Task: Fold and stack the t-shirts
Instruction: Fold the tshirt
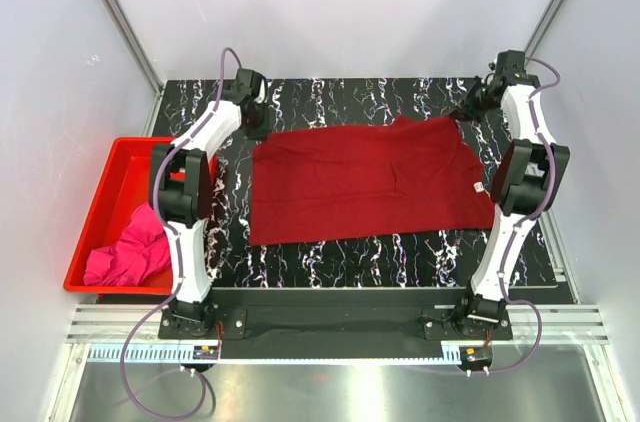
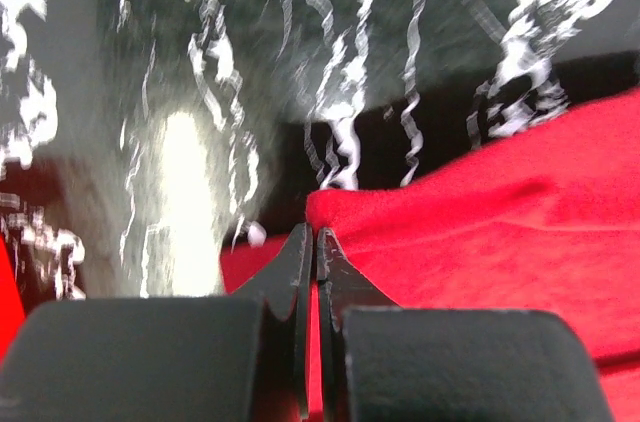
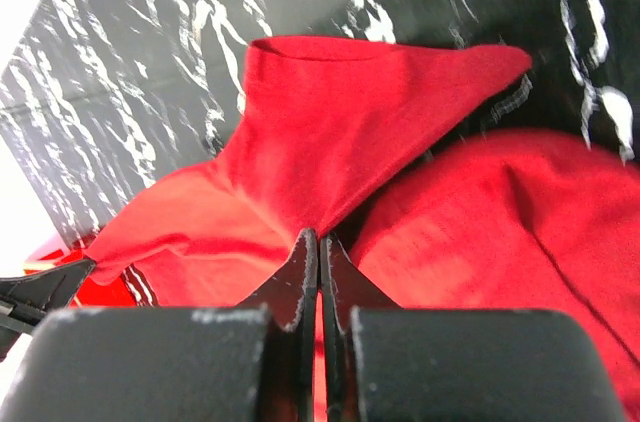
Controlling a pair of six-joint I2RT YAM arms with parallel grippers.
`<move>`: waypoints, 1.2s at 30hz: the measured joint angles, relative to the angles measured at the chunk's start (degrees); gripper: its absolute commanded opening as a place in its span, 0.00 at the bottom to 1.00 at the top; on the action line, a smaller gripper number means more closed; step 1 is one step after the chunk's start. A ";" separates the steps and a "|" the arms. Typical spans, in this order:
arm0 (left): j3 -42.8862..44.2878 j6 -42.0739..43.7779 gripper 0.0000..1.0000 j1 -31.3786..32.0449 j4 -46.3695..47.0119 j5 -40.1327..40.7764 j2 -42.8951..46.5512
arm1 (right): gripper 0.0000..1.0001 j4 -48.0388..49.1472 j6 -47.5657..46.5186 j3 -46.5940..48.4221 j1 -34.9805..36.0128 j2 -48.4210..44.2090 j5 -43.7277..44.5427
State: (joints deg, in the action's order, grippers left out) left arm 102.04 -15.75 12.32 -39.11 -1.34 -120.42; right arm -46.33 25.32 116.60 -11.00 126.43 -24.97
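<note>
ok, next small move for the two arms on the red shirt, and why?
Probably lift both far corners slightly, ready to draw them toward the near hem. The left gripper and right gripper each look shut on the far edge of the red shirt, and it lies flat, partly folded, so another fold seems next.

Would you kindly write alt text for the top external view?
A dark red t-shirt lies partly folded on a black marbled table, the left hand and right hand shut on its far edge. A pink t-shirt sits crumpled in a red bin at left.
</note>
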 measured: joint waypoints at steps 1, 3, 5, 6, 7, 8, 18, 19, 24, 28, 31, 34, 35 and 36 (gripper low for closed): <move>-1.01 -0.33 0.00 0.04 -0.42 0.57 0.46 | 0.00 -0.02 0.00 -1.66 -0.11 -0.90 0.24; -2.64 -0.68 0.00 0.11 -1.40 1.46 1.51 | 0.00 -0.11 0.00 -4.70 -0.50 -2.62 0.59; -4.20 -0.85 0.00 0.20 -1.70 2.23 2.80 | 0.00 -0.44 0.00 -7.10 -1.22 -4.17 1.66; -4.87 -0.96 0.00 0.31 -1.79 2.60 3.43 | 0.00 -0.57 0.00 -7.89 -1.77 -4.76 1.97; -5.60 -1.05 0.00 0.44 -1.77 2.95 4.11 | 0.00 -0.83 0.00 -8.55 -2.36 -5.35 2.12; -6.45 -1.09 0.00 0.52 -1.57 3.26 4.87 | 0.00 -1.03 0.00 -9.01 -2.91 -5.77 2.36; -11.50 -1.25 0.00 3.58 -1.05 5.35 10.03 | 0.00 -3.32 0.04 -14.51 -6.16 -10.64 4.70; -12.15 -1.25 0.00 3.93 -1.07 5.68 10.51 | 0.00 -3.52 0.04 -15.21 -6.19 -11.13 5.20; -16.63 -1.33 0.00 4.76 -0.13 6.84 12.70 | 0.00 -4.11 0.31 -19.06 -6.25 -13.70 7.23; -20.94 -1.88 0.00 5.03 0.24 7.45 15.28 | 0.00 -5.01 0.33 -19.82 -6.25 -14.03 7.98; -23.43 -2.14 0.00 5.07 0.72 7.76 17.20 | 0.00 -5.03 0.31 -21.35 -6.25 -14.64 8.50; -25.44 -2.27 0.00 5.09 1.29 7.87 18.71 | 0.00 -5.49 0.31 -23.28 -6.25 -15.41 9.01; -25.92 -2.29 0.00 5.14 1.46 7.89 18.99 | 0.00 -5.66 0.31 -23.65 -6.25 -15.50 9.09; -26.29 -2.29 0.00 5.16 1.60 7.91 19.17 | 0.00 -5.86 0.28 -23.96 -6.25 -15.63 9.31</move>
State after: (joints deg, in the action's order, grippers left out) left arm 75.75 -18.04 17.47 -37.52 6.57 -101.25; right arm -52.18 25.61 92.64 -17.26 110.80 -15.66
